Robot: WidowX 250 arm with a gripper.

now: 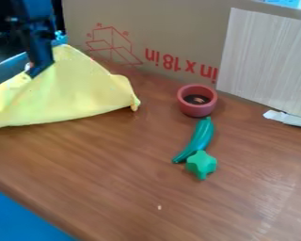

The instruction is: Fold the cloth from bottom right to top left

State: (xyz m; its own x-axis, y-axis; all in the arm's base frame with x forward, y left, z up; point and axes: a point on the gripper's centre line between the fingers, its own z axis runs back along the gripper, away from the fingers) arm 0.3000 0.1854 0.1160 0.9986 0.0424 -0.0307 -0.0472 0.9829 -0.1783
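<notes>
The black gripper (36, 70) hangs down from the upper left over the upper part of the yellow cloth (81, 92), its tip against the fabric. Whether it grips the fabric there cannot be told. The cloth spreads across the upper left of the table, with a raised peak just right of the gripper and creases running down from around its tip. Its right end narrows to a small crumpled corner on the wood, and its left side runs out of view.
On the brown table (103, 169), a red bowl (197, 107) with dark contents stands right of the cloth. Below it lie a long green toy vegetable (199, 136) and a green star-shaped piece (202, 164). Cardboard (162, 28) and a pale ribbed panel (266, 59) line the back.
</notes>
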